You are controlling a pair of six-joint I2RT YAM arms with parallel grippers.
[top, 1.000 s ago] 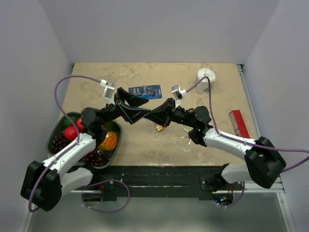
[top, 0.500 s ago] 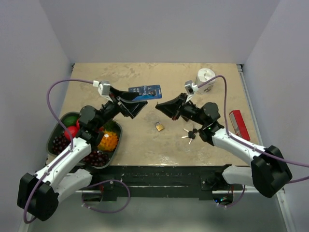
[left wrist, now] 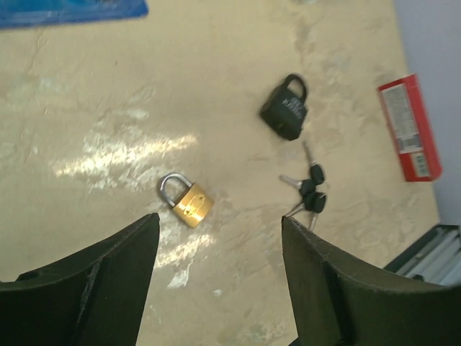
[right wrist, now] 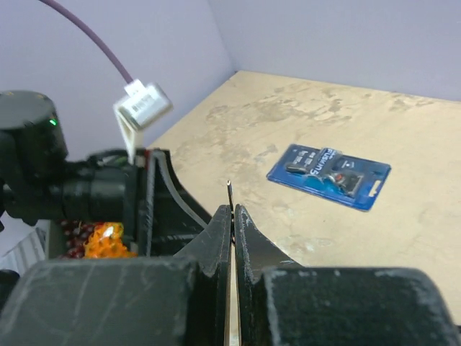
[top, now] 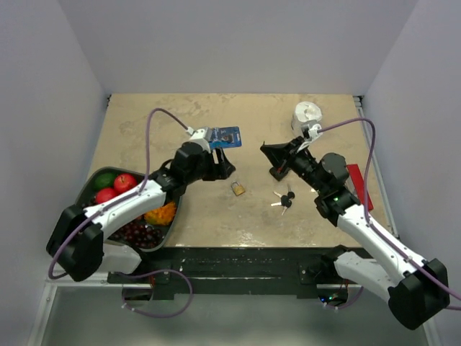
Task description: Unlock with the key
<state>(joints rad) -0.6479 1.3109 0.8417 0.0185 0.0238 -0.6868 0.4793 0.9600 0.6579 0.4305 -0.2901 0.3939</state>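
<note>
Two grippers hang over the counter (top: 180, 115) and neither touches the small bunch of silver keys with black heads lying flat on the bare surface. The left gripper (left wrist: 216, 231) is spread wide with nothing in it. In its wrist view the bunch (left wrist: 311, 191) lies ahead of it and just outside its right finger, apart from it. The brass padlock (left wrist: 187, 202) sits on the counter in the gap ahead of the two fingers, and the black padlock (left wrist: 286, 112) lies farther ahead, just beyond the bunch. The right gripper (right wrist: 232, 209) is pressed closed on the key, whose tip pokes out between the fingertips. From above, the right gripper (top: 268, 150) is raised, with the black padlock (top: 276, 173) beside it, and the bunch lies nearer that arm's base, clear of the fingers.
</note>
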